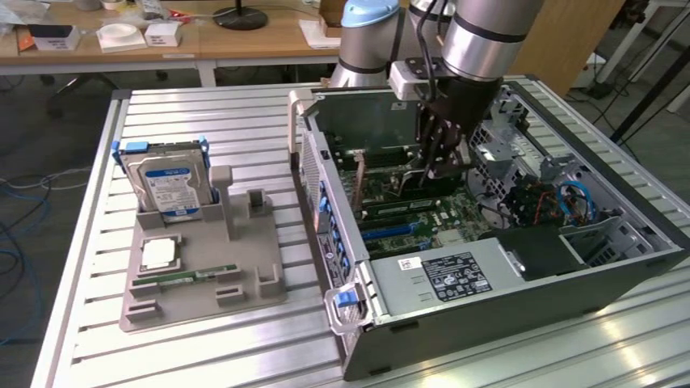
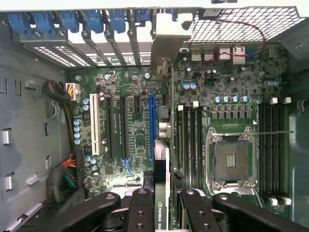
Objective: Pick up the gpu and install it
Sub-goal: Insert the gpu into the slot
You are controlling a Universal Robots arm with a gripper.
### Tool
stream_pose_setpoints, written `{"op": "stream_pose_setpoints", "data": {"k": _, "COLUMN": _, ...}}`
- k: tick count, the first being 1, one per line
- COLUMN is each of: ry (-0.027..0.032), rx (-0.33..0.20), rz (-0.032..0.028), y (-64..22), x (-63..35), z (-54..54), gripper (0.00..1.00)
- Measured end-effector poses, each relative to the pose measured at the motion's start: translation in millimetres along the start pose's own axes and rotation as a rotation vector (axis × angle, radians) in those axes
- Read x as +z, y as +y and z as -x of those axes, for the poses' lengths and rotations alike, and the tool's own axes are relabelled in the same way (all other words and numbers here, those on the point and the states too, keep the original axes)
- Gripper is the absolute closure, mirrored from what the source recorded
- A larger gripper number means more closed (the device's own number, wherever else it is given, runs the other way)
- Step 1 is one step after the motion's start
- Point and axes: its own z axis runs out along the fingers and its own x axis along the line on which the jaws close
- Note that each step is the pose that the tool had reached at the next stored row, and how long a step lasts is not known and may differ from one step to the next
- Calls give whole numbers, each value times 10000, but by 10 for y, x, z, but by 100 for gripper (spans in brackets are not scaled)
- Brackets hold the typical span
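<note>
In the exterior view, the pincer [image 1: 442, 164] reaches down into the open computer case [image 1: 464, 319], just above the motherboard. The grey holder [image 1: 205, 279] with the hard drive [image 1: 167, 186] stands well apart from it, outside the case. Here the card under the fingers is hard to make out.

In the wrist view, the pincer [image 2: 165, 200] is clamped on the gpu [image 2: 161, 169], which runs edge-on straight out from between its fingers, with the silver bracket at the far end. The blue slot [image 2: 152, 121] on the motherboard [image 2: 130, 87] lies just beside the card's line.

The pick-up looks done, with the card brought inside the case. I cannot tell whether it is seated, and it has not been let go.
</note>
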Motion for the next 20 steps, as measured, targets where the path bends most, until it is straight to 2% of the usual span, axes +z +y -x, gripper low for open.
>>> {"op": "stream_pose_setpoints", "data": {"k": 20, "ry": 2, "rx": -2, "rz": 0, "y": 35, "x": 214, "z": -131, "gripper": 74}}
